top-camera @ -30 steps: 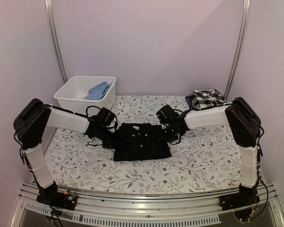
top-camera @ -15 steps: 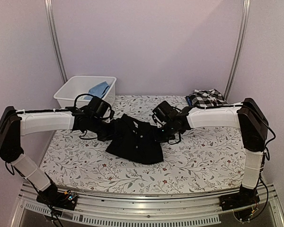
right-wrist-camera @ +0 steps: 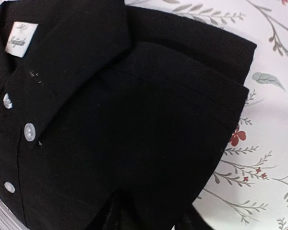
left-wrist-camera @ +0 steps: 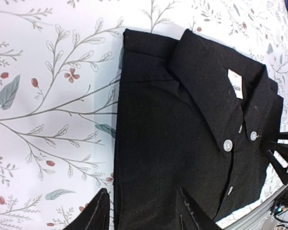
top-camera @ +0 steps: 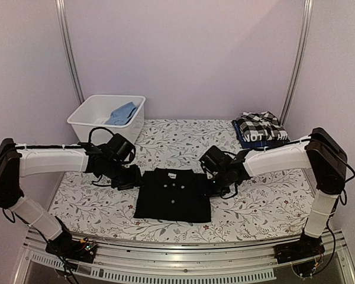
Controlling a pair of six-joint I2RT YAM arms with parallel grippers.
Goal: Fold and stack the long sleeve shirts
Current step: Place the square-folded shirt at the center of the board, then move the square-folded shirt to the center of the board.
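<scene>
White plastic forms the bin (top-camera: 83, 121) at the rear left, with a blue cloth (top-camera: 122, 112) inside it. Nearer the front, the left gripper (top-camera: 132, 176) hangs low at the left edge of the black collared shirt (top-camera: 173, 192), jaws parted and gripping nothing. That shirt lies folded, buttons up, mid-table on the floral tablecloth (top-camera: 254, 198). The right gripper (top-camera: 213, 184) sits at its right edge, jaws likewise apart. At the rear right, the checked shirt (top-camera: 257, 123) rests on the dark lettered shirt (top-camera: 261, 137).
</scene>
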